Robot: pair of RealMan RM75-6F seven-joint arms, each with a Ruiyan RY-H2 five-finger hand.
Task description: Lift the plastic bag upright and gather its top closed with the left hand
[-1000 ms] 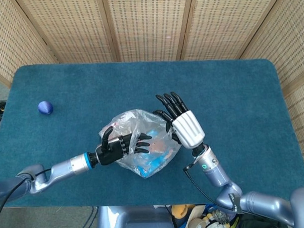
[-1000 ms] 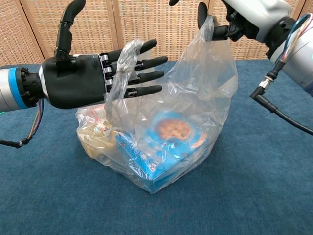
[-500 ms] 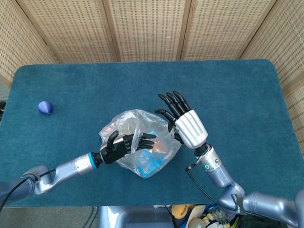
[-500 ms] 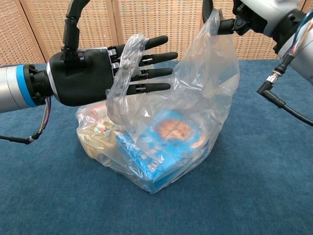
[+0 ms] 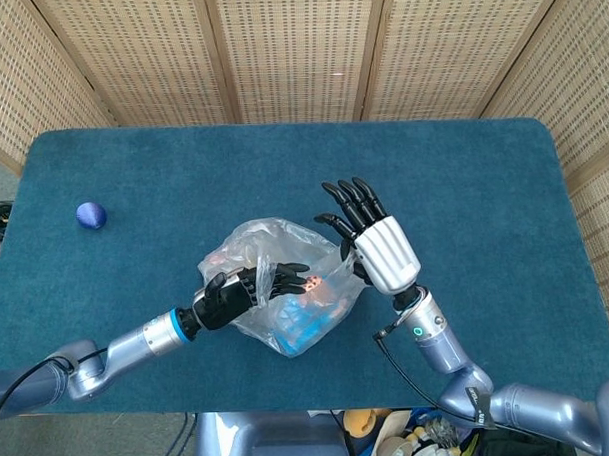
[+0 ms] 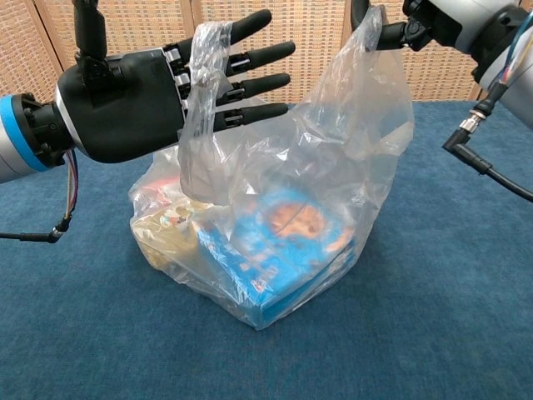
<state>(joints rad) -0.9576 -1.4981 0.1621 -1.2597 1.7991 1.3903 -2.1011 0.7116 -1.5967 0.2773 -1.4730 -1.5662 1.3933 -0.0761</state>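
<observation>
The plastic bag (image 6: 275, 225) sits near the middle of the blue worktop (image 5: 463, 172), its base flat on the cloth and weighed down by the packets inside: a blue snack packet (image 6: 279, 250) lies lowest at the front, with paler wrapped items against the left wall. Because that load anchors the base, the film above it can be drawn up into two peaks, and that is how the bag stands now, roughly upright with its mouth open between the hands.

The right hand (image 5: 375, 248) holds up the far-right peak. In the chest view its fingers (image 6: 391, 33) pinch the top edge of the film at the frame's upper border, which keeps that side tall and taut so the other side can be brought toward it; the rest of that hand is cut off there, and from above its other fingers are spread.

The left hand (image 6: 133, 96) is raised level with the left peak, palm up and toward the chest camera. Its fingers (image 6: 258, 58) are straight and apart, with a strip of film draped across them and rising past the knuckles. They seem to support that strip rather than clamp it, though the clear plastic makes contact hard to read. The top is not yet gathered.

A small blue ball (image 5: 91, 214) lies well apart at the far left of the worktop.
</observation>
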